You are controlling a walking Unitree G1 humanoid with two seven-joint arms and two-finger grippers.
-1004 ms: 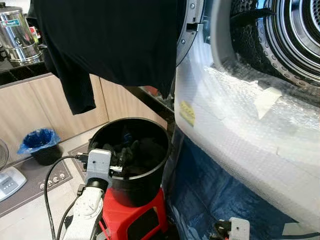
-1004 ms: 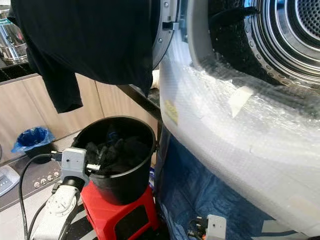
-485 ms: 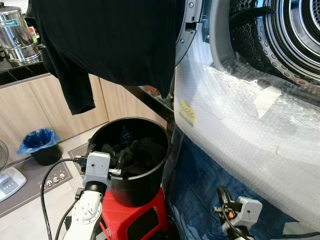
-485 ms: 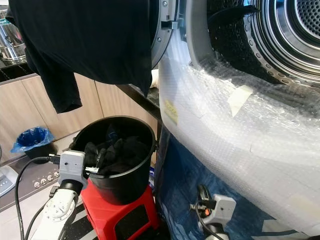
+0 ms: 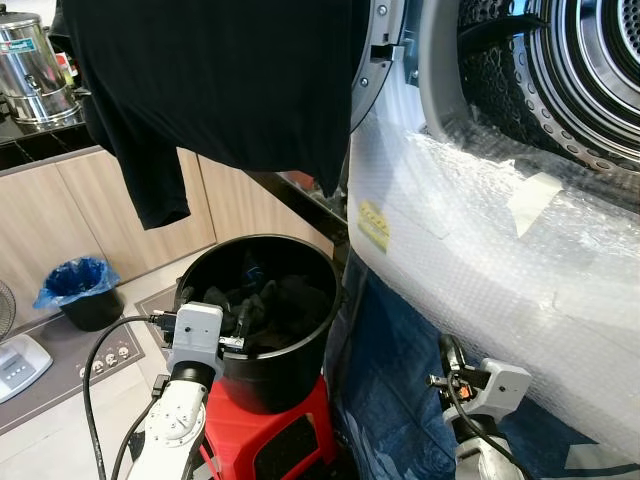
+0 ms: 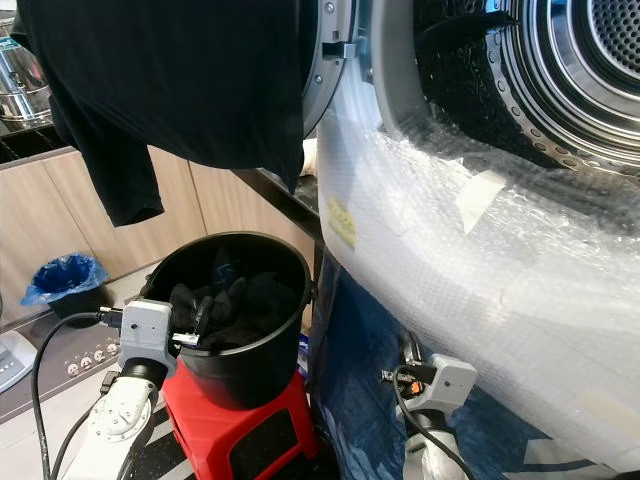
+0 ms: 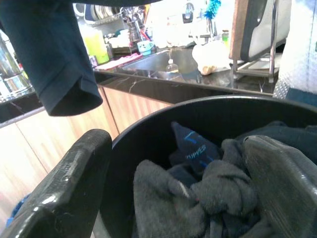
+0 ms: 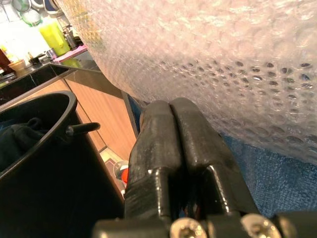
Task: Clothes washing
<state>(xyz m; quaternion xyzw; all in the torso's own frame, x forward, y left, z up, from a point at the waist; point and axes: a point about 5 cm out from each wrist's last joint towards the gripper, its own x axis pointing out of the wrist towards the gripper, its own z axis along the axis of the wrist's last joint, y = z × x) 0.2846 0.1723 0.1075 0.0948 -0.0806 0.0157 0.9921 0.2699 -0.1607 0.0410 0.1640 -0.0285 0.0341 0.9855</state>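
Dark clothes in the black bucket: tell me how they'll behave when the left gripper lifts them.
The dark clothes look soft and crumpled, so they will probably droop. They lie tangled; several may rise together. The left gripper, fingers open, should grip cloth easily.

A red stool (image 5: 262,430) stood on the floor (image 5: 60,420) beside the bubble-wrapped washing machine, and a black bucket (image 5: 275,365) sat directly on top of it, holding a heap of dark clothes (image 5: 265,305). Also on the floor, over by the wooden cabinets, were a small bin lined with a blue bag (image 5: 76,290), a dark mat with cartoon panda faces, and a white scale-like device (image 5: 15,365) at the edge of view.
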